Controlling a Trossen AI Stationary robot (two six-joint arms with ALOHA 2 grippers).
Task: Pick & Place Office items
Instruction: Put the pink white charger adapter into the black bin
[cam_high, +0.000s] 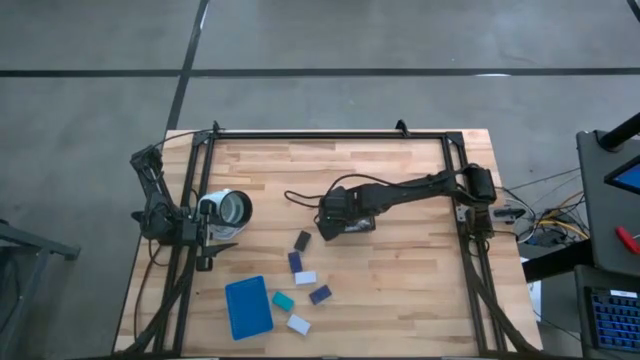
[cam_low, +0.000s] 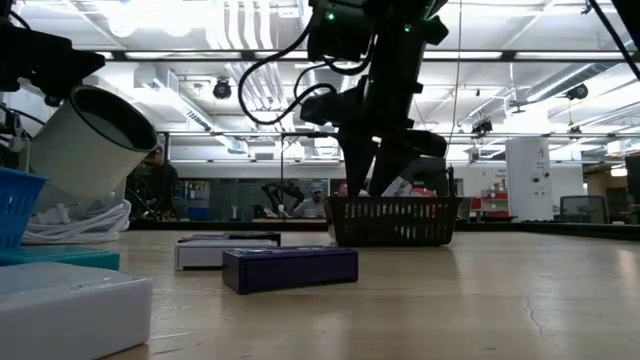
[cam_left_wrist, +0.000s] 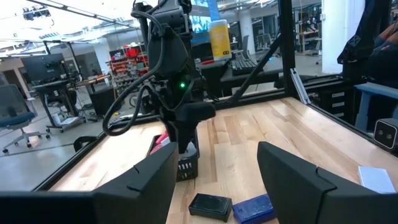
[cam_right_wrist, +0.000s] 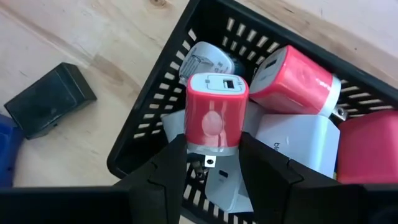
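Red and glossy, a small plug-in charger cube (cam_right_wrist: 217, 115) was clamped between the fingers of the right gripper (cam_right_wrist: 213, 163), held over the black mesh basket (cam_right_wrist: 163, 106) near the middle of the table. The charger's metal prong showed just below the grip, so the hold sat low on its body.

Basket contents, as far as visible: a second red cube (cam_right_wrist: 300, 81), a white cube (cam_right_wrist: 297, 140), a grey-white plug piece (cam_right_wrist: 202, 59) and part of another red item at the edge. The held cube was above these, apparently at the point of release or lift; which one could not be told.

Outside the basket, on the bare wood nearer the front: a black block (cam_high: 302, 240), two navy blocks (cam_high: 295, 261) (cam_high: 320, 294), two white blocks (cam_high: 305, 277) (cam_high: 298, 323) and a teal block (cam_high: 283, 300), beside a flat blue tray (cam_high: 248, 307). Judged from this layout, several pieces were binned and six blocks remained.

At the left edge, the left gripper (cam_left_wrist: 214, 177) waited with its fingers apart, near a white cup (cam_high: 228, 207) lying tilted.
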